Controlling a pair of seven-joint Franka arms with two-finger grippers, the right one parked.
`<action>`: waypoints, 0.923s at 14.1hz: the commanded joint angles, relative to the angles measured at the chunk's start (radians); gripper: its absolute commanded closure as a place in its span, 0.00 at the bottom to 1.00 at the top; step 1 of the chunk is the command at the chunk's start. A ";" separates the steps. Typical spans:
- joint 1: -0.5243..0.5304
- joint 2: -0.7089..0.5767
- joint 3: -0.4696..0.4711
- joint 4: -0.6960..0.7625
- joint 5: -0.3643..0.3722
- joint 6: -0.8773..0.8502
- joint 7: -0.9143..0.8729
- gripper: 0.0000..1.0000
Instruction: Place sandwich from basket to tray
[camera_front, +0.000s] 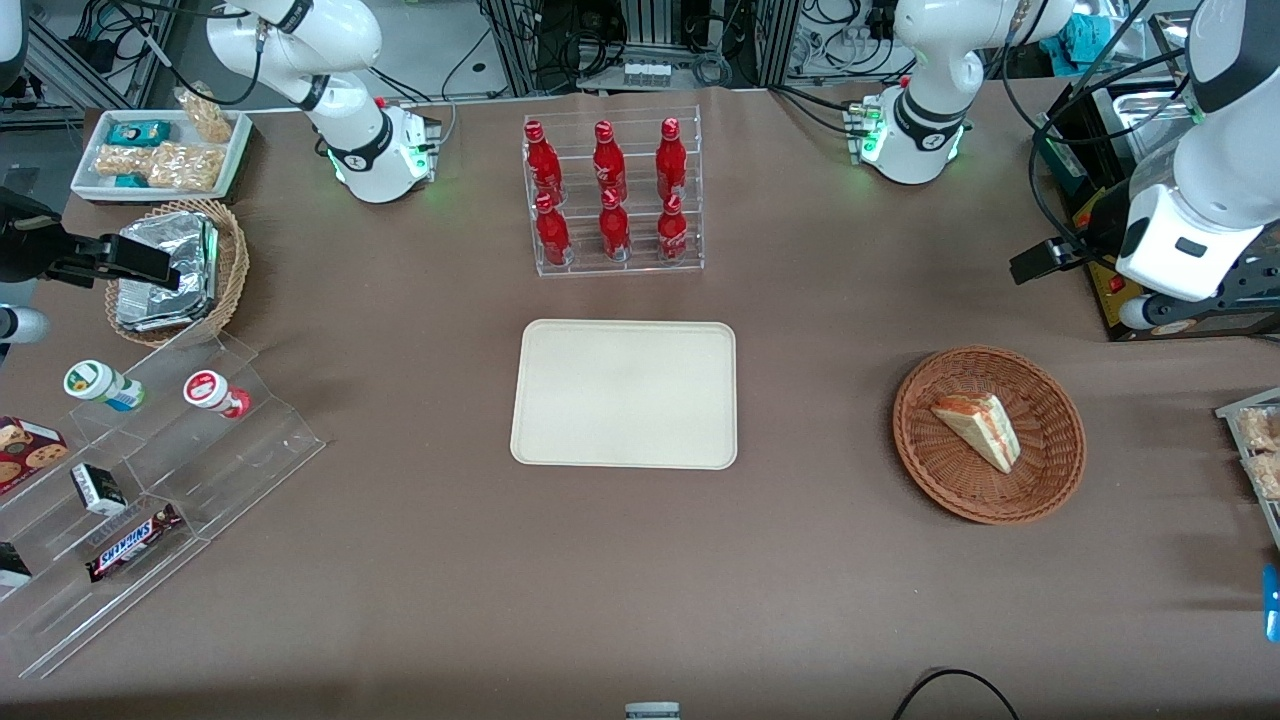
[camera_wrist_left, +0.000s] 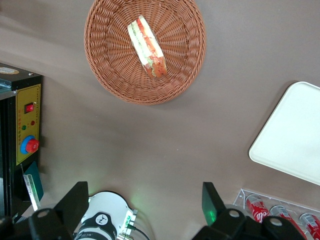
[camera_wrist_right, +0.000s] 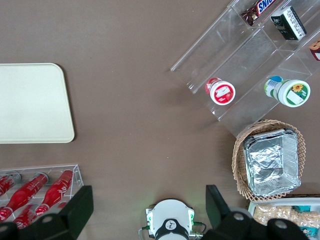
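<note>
Nearest the front camera, the sandwich (camera_front: 978, 429) is seen lying in the basket (camera_front: 1050, 470), its long axis slanted, well apart from the tray (camera_front: 625, 393). Farther back and high above, the gripper (camera_wrist_left: 145, 207) is held with fingers spread wide, empty.

Sandwich (camera_front: 978, 429) in basket (camera_front: 1050, 480), w/ hand (camera_wrist_left: 145, 210) above table nearby; tray (camera_front: 625, 393) mid-table.
</note>
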 joint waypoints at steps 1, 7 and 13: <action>-0.003 0.011 0.009 0.024 -0.014 -0.004 0.008 0.00; -0.005 0.014 0.009 0.027 -0.012 -0.006 -0.001 0.00; -0.002 0.026 0.009 0.018 -0.014 -0.018 0.003 0.00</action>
